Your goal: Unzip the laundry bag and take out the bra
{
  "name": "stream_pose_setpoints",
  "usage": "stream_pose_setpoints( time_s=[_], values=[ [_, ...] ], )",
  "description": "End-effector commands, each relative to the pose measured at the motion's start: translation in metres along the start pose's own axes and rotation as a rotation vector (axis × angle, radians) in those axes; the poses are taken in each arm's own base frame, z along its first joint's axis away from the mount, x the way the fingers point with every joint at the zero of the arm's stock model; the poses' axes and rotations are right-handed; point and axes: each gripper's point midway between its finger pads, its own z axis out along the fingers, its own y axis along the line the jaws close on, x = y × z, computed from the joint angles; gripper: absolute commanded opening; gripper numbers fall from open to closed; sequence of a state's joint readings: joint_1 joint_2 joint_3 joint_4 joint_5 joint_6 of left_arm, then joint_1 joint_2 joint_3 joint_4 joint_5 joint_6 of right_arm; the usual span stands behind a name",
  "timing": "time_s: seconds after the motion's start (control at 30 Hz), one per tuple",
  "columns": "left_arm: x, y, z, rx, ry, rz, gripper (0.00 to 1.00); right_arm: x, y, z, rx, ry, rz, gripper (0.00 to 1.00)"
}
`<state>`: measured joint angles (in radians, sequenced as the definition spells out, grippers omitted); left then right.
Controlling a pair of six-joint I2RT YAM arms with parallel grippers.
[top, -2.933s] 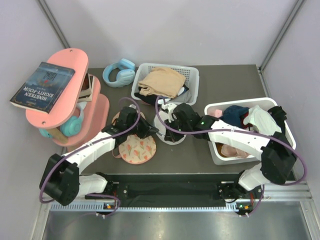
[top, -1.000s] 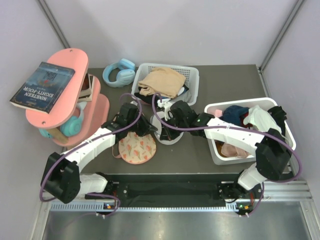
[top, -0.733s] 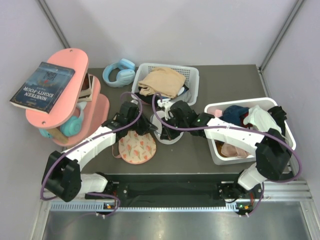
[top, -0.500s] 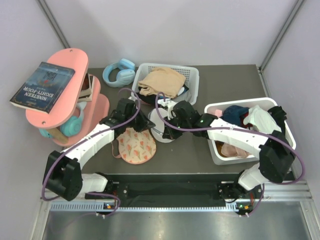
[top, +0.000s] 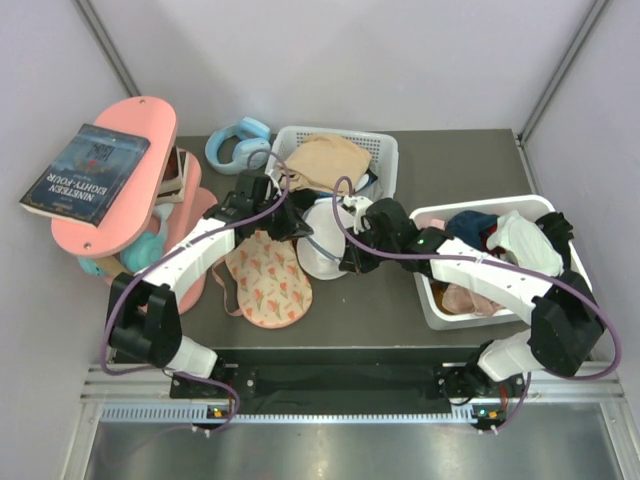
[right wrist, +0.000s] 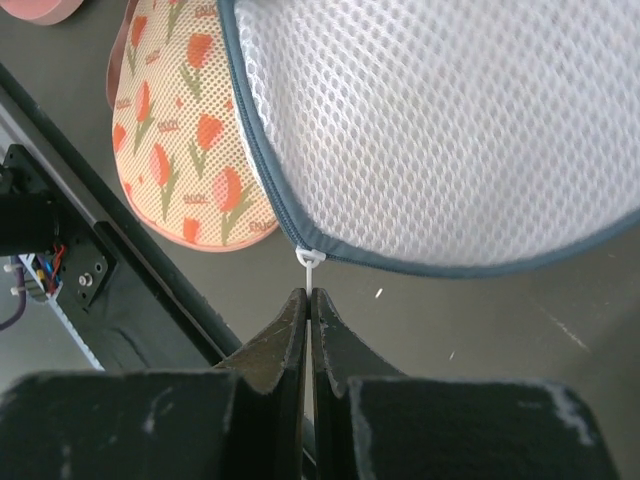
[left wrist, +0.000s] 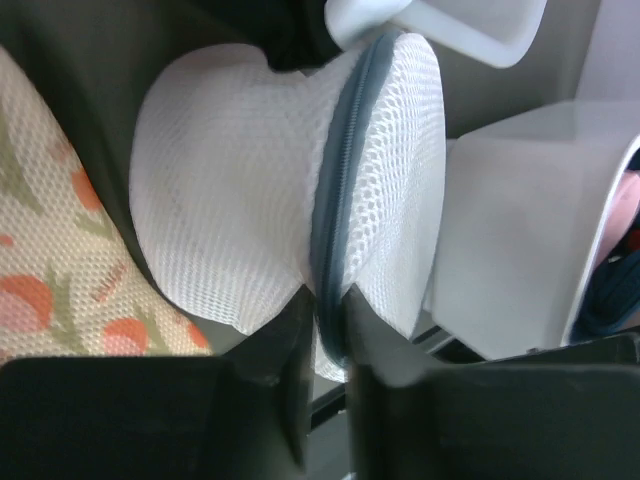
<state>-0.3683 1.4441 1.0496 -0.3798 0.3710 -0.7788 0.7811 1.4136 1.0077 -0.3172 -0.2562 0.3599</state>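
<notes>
The laundry bag [top: 320, 248], a white mesh dome with a grey zip rim, is tipped up on its edge at mid-table. My left gripper [top: 294, 228] is slightly open around the grey rim [left wrist: 330, 300] at the bag's left side. My right gripper [top: 346, 262] is shut on the small white zip pull [right wrist: 310, 262] at the rim's lower edge. The fabric pouch, peach with red flowers, lies flat on the table just left of and partly under the bag [right wrist: 450, 130]. It also shows in the left wrist view [left wrist: 50, 290] and the right wrist view [right wrist: 180, 150].
Behind the bag stands a white slatted basket [top: 384, 150] holding a tan garment. Another white basket [top: 432, 300] with clothes sits at the right. Blue headphones [top: 238, 145] lie at the back left. A pink shelf [top: 125, 125] carrying a book stands at the left.
Both grippers have lifted and tipped the bag toward the back and right. The left arm has swung further back. More of the fabric pouch now lies uncovered on the table.
</notes>
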Motion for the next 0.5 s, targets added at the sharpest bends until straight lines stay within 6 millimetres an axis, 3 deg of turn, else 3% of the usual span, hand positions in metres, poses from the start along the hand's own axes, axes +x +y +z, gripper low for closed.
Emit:
stream_pose_setpoints(
  time_s=[0.0,0.07,0.17,0.3,0.47],
  values=[
    [-0.030,-0.011,-0.003,0.004,-0.052,0.098,0.37,-0.013,0.015,-0.010,-0.050,-0.030,-0.020,0.00],
    [-0.030,-0.009,-0.007,-0.019,-0.055,0.082,0.66,-0.015,0.017,-0.008,-0.060,-0.028,-0.022,0.00],
    [-0.021,0.004,-0.020,-0.094,-0.062,0.036,0.76,-0.016,0.023,-0.005,-0.081,-0.020,-0.024,0.00],
    [-0.004,0.014,-0.040,-0.118,-0.080,-0.038,0.77,-0.016,0.033,0.000,-0.104,-0.007,-0.035,0.00],
    [0.030,0.015,-0.044,-0.064,-0.048,-0.166,0.75,-0.019,0.041,0.007,-0.126,0.012,-0.051,0.00]
  ],
)
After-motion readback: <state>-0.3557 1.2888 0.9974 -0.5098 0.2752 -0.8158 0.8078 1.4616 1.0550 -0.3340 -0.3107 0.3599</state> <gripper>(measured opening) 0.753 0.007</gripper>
